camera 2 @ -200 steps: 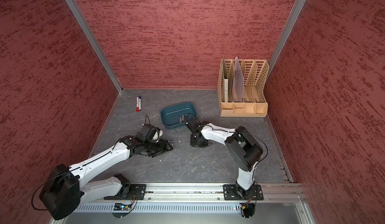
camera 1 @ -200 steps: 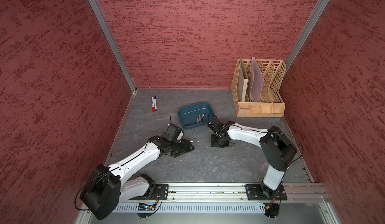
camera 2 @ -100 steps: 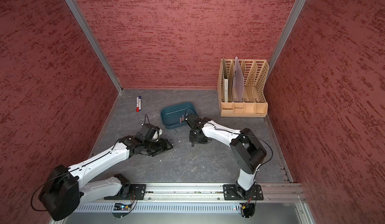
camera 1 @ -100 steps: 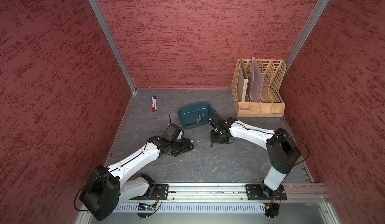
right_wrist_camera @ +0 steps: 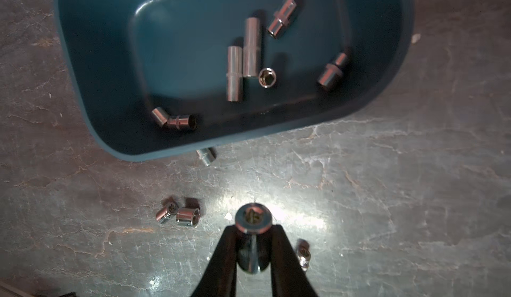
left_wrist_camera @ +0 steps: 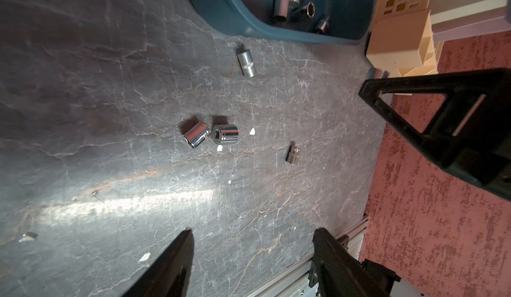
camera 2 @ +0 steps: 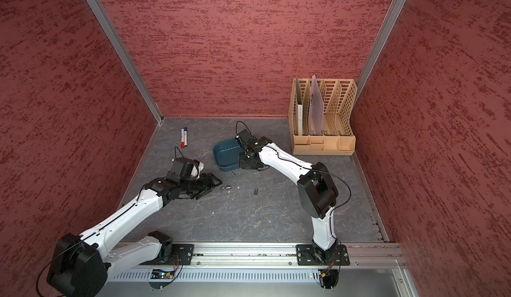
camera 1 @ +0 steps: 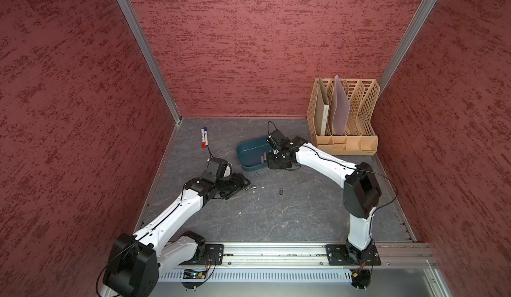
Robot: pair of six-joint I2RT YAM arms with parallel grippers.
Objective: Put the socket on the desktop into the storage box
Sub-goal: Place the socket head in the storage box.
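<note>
1. The right hand (right_wrist_camera: 253, 228) has its black fingers pinched narrow on a short, cylindrical chrome socket (right_wrist_camera: 253, 217). The socket's open end faces the wrist camera and shows a recessed bore.
2. The shallow dark teal plastic storage box (camera 1: 250, 150), with rounded corners, lies just below frame centre in both top views. The right hand is at its right end. Several stored sockets (right_wrist_camera: 251, 47), long and short, lie inside.
3. The dark grey veined worktop (camera 1: 276, 221) carries loose sockets. A shiny pair (left_wrist_camera: 196, 134) lies side by side, one (left_wrist_camera: 246, 62) lies near the box rim, and a smaller one (left_wrist_camera: 293, 154) lies apart.
4. The left hand (left_wrist_camera: 253, 233) has its fingers spread wide and holds nothing, left of centre.
</note>
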